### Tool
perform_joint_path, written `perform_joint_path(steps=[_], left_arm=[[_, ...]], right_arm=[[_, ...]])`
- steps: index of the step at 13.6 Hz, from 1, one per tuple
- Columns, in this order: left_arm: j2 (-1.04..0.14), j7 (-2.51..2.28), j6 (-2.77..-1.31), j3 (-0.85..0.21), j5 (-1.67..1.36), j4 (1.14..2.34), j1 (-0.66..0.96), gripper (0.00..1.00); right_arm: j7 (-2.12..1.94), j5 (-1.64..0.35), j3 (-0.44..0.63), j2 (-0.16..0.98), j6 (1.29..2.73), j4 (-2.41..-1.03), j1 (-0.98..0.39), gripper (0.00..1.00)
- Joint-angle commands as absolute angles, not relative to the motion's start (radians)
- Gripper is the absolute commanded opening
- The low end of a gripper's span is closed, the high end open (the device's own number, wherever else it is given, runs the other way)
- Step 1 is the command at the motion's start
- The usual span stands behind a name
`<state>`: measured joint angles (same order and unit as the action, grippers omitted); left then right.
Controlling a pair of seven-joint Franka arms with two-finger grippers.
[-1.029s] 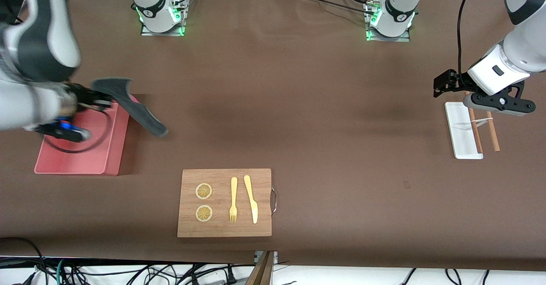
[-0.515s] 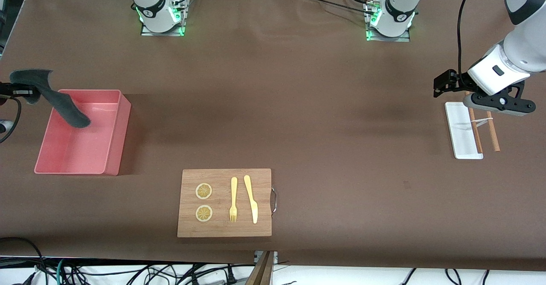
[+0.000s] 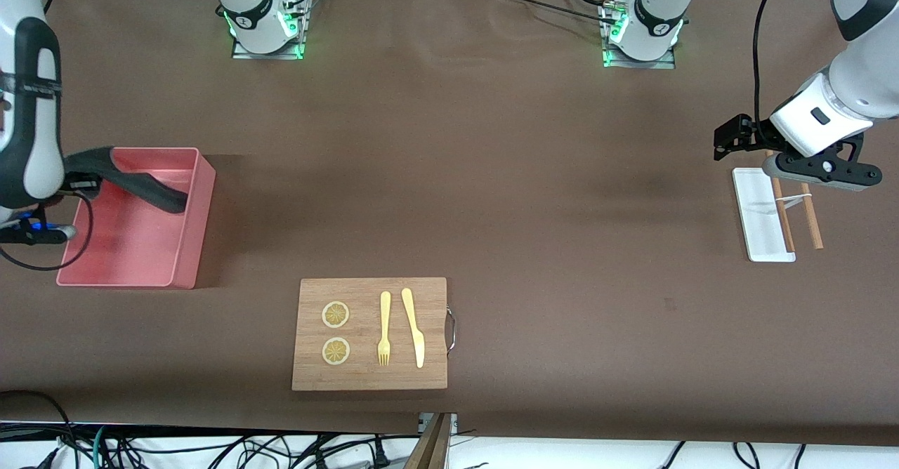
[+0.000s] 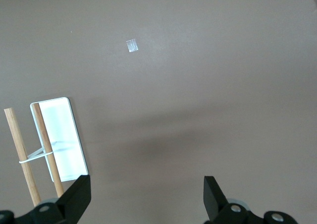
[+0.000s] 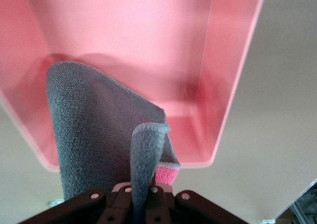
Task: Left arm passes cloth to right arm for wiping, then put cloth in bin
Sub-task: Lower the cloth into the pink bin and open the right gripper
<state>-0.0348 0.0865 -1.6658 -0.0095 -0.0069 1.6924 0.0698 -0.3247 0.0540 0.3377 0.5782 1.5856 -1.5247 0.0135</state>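
Over the bin [image 3: 186, 244] | right gripper [image 5: 141, 194] clamped on the cloth [image 3: 144, 188], which hangs into the bin | step: binning | next: part the jaws to drop it | left gripper [image 4: 143, 196] waits, jaws apart, over white tray [image 3: 755, 209].

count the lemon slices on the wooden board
2, both on the wooden board at its right-arm end: one lemon slice, the other lemon slice nearer the front camera. None looks hidden.

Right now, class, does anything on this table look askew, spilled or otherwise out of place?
Nothing spilled or damaged. The one oddity: two wooden sticks, tied by a white band, lie half on the white tray and half off it. The cloth hangs from the shut right claw over the bin, as intended.
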Motion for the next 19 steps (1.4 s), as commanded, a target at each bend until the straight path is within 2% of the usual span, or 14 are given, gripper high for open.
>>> perform_joint_path(steps=[1, 3, 4, 5, 6, 9, 12, 15, 19], left_arm=[[-0.046, 0.106, -1.658, -0.009, -0.021, 1.667, 0.064, 1.0], [-0.046, 0.106, -1.658, -0.009, -0.021, 1.667, 0.064, 1.0], [-0.046, 0.106, -1.658, -0.009, -0.021, 1.667, 0.064, 1.0], [-0.046, 0.106, -1.658, -0.009, -0.021, 1.667, 0.064, 1.0], [-0.046, 0.106, -1.658, -0.009, -0.021, 1.667, 0.064, 1.0], [-0.046, 0.106, -1.658, -0.009, -0.021, 1.667, 0.064, 1.0], [-0.046, 0.106, -1.658, -0.009, -0.021, 1.667, 0.064, 1.0], [-0.046, 0.106, -1.658, -0.009, -0.021, 1.667, 0.064, 1.0], [-0.046, 0.106, -1.658, -0.009, -0.021, 1.667, 0.064, 1.0]], right_arm=[[-0.342, 0.034, 0.342, 0.595, 1.716, -1.591, 0.008, 0.0], [-0.342, -0.001, 0.342, 0.629, 1.785, -1.592, 0.006, 0.0], [-0.334, -0.011, 0.339, 0.635, 1.816, -1.591, 0.005, 0.09], [-0.331, -0.02, 0.337, 0.638, 1.833, -1.588, 0.003, 0.39], [-0.34, -0.031, 0.337, 0.635, 1.836, -1.582, 0.003, 0.99], [-0.342, -0.067, 0.336, 0.579, 1.813, -1.569, 0.005, 1.0], [-0.339, -0.067, 0.324, 0.517, 1.65, -1.458, 0.003, 1.0], [-0.324, -0.058, 0.267, 0.451, 1.534, -1.382, 0.005, 1.0], [-0.255, 0.014, 0.142, 0.315, 1.529, -1.381, 0.006, 1.0]])
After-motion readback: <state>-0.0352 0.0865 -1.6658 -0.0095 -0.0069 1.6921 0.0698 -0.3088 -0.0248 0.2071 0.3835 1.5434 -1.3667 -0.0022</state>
